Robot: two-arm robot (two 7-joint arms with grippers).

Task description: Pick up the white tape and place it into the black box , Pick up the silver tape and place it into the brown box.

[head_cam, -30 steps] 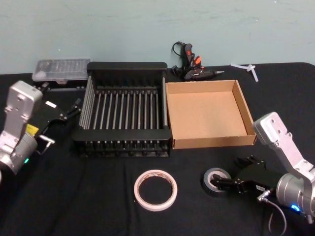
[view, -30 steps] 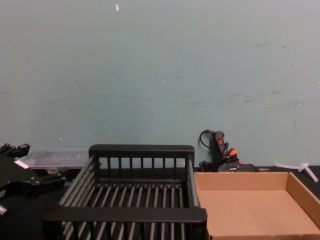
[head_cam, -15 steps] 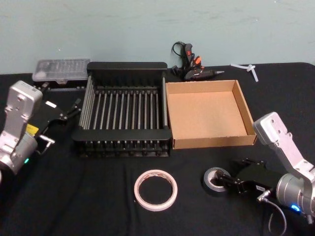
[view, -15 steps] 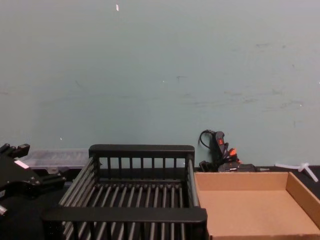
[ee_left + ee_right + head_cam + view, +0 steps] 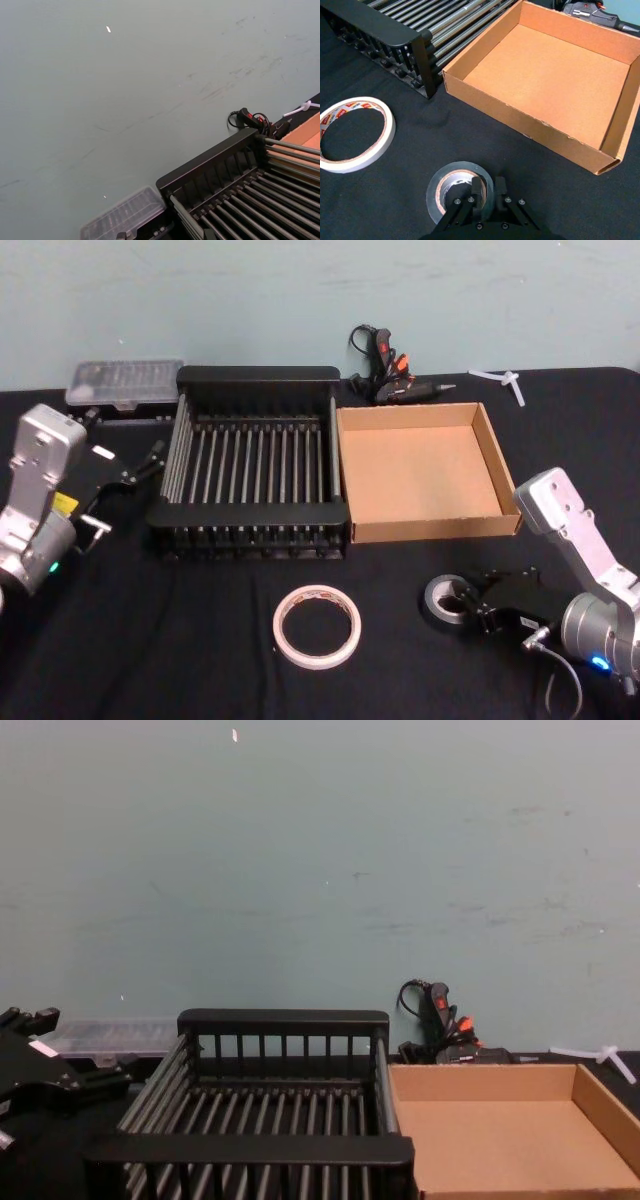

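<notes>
While pinching the near wall of the silver tape (image 5: 460, 192) on the black cloth, right gripper (image 5: 486, 189) hides part of that roll's rim, one finger inside the hole, one outside. Left gripper (image 5: 140, 468) parked beside the black box (image 5: 250, 511), jaws open. White tape (image 5: 317, 626) flat before it, brown box (image 5: 430, 528) alongside.
</notes>
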